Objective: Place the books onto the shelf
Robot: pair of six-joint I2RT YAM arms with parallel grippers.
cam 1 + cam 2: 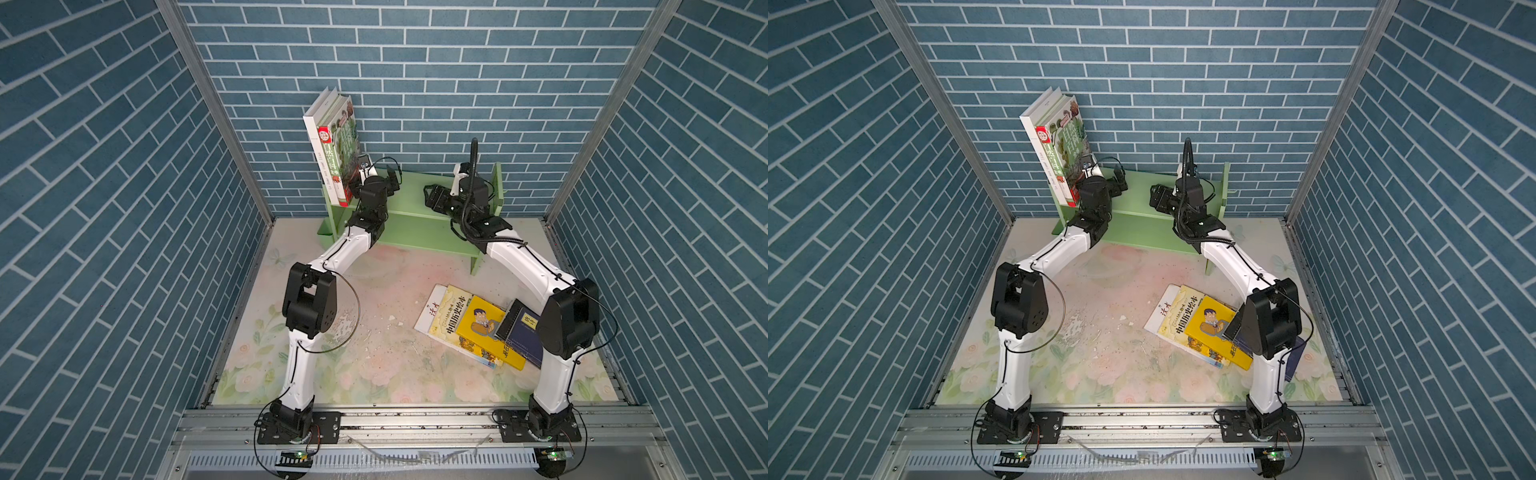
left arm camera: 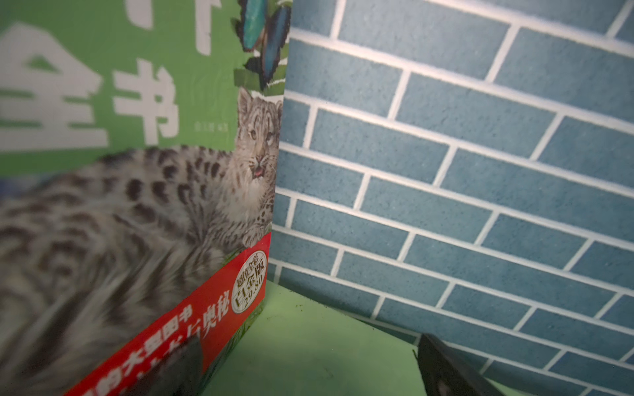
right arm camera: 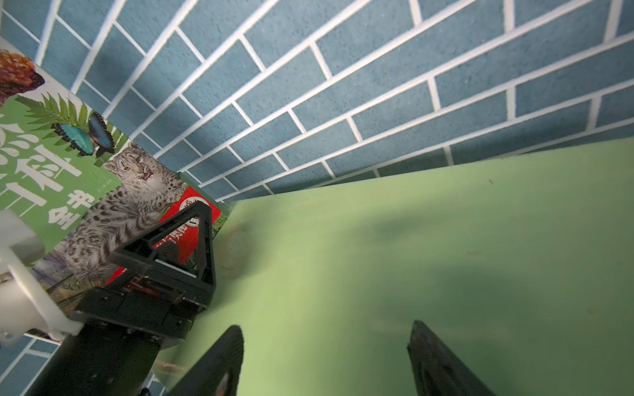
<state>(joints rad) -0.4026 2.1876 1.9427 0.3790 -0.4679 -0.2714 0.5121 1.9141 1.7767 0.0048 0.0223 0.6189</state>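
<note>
Books (image 1: 332, 141), 2, are leaning at the upper-left end of the shelf (image 1: 415, 189). The left gripper (image 2: 305, 368), jaws spread wide and empty, is likely bracing them. The right gripper (image 3: 326, 360) is hovering, jaws parted, empty.

Top views overhead, whole scene; both wrist views close, sharing encyclopedia (image 2: 137, 103), shelf (image 3: 411, 257).

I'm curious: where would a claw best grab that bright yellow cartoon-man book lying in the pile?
Probably by its near long edge, coming from the arms' mounting side. The bright yellow book lies flat, the black book overlaps its far right corner, and that near edge lies bare on top of the pale yellow book.
</note>
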